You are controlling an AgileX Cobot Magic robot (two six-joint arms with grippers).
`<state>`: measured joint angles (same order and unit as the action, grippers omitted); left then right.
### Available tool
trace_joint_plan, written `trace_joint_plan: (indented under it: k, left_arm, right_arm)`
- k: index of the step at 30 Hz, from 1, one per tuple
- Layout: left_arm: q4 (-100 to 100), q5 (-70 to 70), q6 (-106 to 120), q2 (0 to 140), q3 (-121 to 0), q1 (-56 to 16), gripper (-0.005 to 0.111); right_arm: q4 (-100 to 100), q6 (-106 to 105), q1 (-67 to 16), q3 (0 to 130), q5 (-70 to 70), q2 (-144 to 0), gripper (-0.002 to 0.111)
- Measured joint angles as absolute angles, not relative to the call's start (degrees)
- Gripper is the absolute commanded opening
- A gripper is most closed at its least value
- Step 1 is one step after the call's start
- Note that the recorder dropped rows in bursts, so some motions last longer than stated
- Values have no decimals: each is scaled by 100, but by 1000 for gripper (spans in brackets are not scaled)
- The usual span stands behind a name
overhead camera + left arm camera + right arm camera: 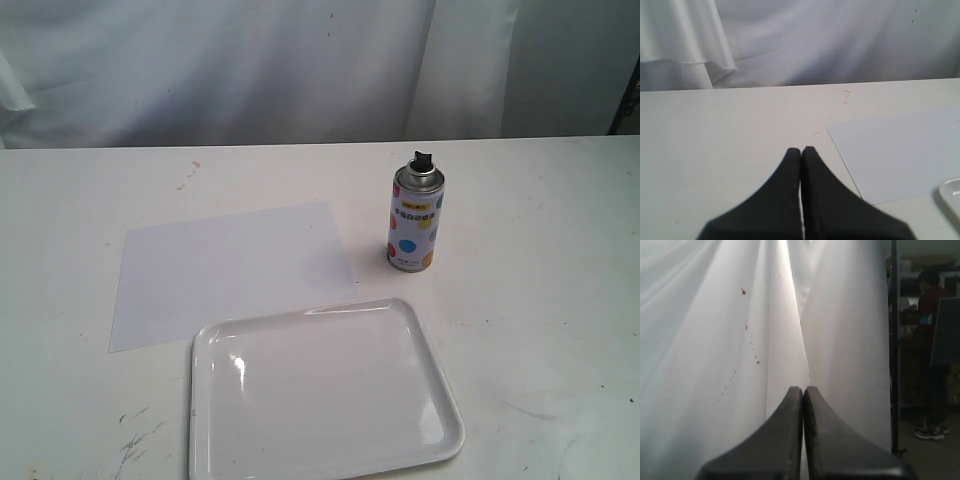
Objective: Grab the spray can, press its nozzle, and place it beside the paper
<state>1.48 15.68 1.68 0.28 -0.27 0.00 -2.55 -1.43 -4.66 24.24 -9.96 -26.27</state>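
Tray (320,400): white, glossy, rimmed; its far rim meets the paper's near edge.
Paper (225,270): flat on the table (540,320), behind the tray.
Spray can (414,225): upright on the table, right of the paper and near it, not touching.
Nozzle (422,158): black, on the can's silver top.
Left gripper (801,150): fingers pressed together, empty, above the table near the paper's corner.
Right gripper (803,389): fingers pressed together, empty, facing a white curtain (715,340).

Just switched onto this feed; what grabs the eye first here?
The dotted spray can stands upright on the white table, right of the paper, its black nozzle on top. A glossy white tray lies in front of the paper, nearer the camera. The left gripper and right gripper are shut and empty.
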Motion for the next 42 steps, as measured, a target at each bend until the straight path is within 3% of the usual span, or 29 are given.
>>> trace_joint_plan:
  k: [6, 14, 27, 42]
  left_arm:
    - [148, 1568, 168, 28, -27, 0, 0]
    - [148, 1568, 168, 28, -27, 0, 0]
    - [148, 1568, 168, 28, -27, 0, 0]
    - [148, 1568, 168, 28, -27, 0, 0]
  right_arm:
    - [-255, -143, -561, 3308, -1005, -4403, 0]
    - [-255, -143, -1027, 3441, -1626, -6084, 0]
    - [-255, -96, -1405, 3450, -2168, -7959, 0]
    - [642, 327, -1717, 3167, -3789, -9763, 0]
